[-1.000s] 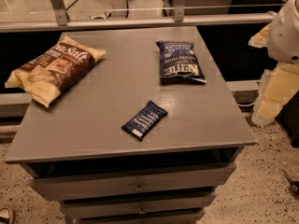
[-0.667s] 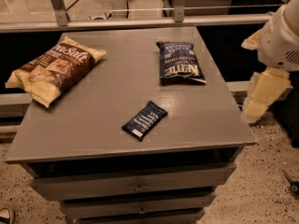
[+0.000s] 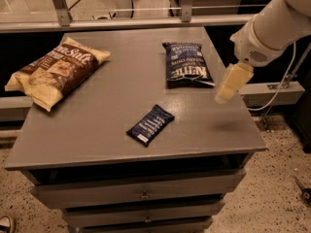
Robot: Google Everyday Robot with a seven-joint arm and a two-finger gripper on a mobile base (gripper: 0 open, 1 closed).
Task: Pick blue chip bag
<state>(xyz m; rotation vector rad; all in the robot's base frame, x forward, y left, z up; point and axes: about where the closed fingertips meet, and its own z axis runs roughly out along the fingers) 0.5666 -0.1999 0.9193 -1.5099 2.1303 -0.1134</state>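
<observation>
Blue chip bag point(image 3: 187, 64) flat at far right of table point(image 3: 97, 130), untouched.
We see gripper point(image 3: 232, 84) hovering just right of it, above table's right side; it is spread open. Bar wrapper point(image 3: 150, 125) mid-table, brown bag point(image 3: 56, 72) far left.

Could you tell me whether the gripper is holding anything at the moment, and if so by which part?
Nothing is held: the gripper hangs above the table, close to but apart from the blue chip bag, which lies flat on it.

White arm point(image 3: 278, 23) from upper right, cream tool point(image 3: 229, 84) angled downward, mid-right
</observation>
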